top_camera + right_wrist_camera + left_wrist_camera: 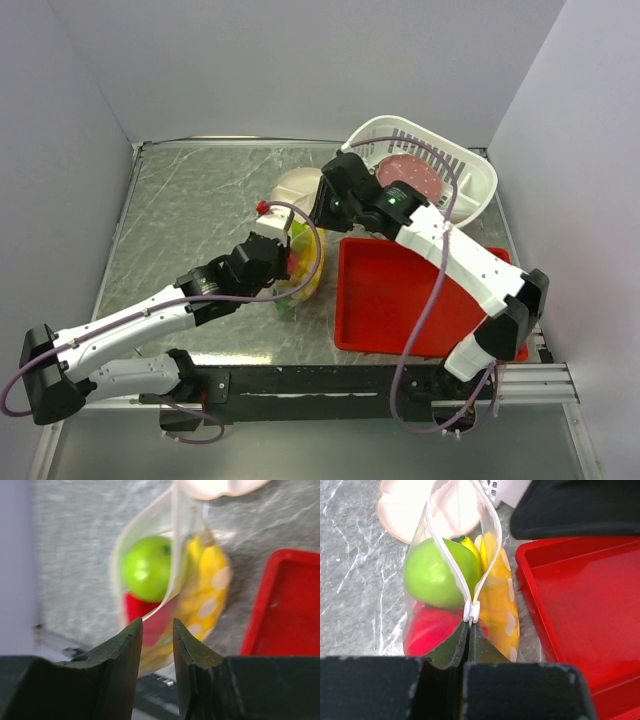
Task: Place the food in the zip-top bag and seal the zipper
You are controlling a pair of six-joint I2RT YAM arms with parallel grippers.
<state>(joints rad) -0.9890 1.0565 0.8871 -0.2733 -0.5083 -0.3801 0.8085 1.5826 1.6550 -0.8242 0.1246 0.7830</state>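
Note:
The zip-top bag (pixel 300 275) stands on the table between both grippers. In the left wrist view it holds the green apple (pixel 436 575), the yellow banana (pixel 496 597) and the red dragon fruit (pixel 430 630). The zipper (pixel 454 562) gapes open beyond its white slider (pixel 471 611). My left gripper (pixel 469 626) is shut on the slider's tab at the bag's near end; it also shows in the top view (pixel 280 255). My right gripper (pixel 157 622) is narrowly open above the bag's far end (pixel 172 587), with the film's edge just beyond its tips and not clamped. It shows in the top view (pixel 328 212).
A red tray (pixel 400 300) lies right of the bag. A white slotted basket (pixel 470 195) at the back right holds a reddish speckled disc (pixel 415 175). A cream plate (pixel 293 190) lies just behind the bag. Grey walls enclose the table.

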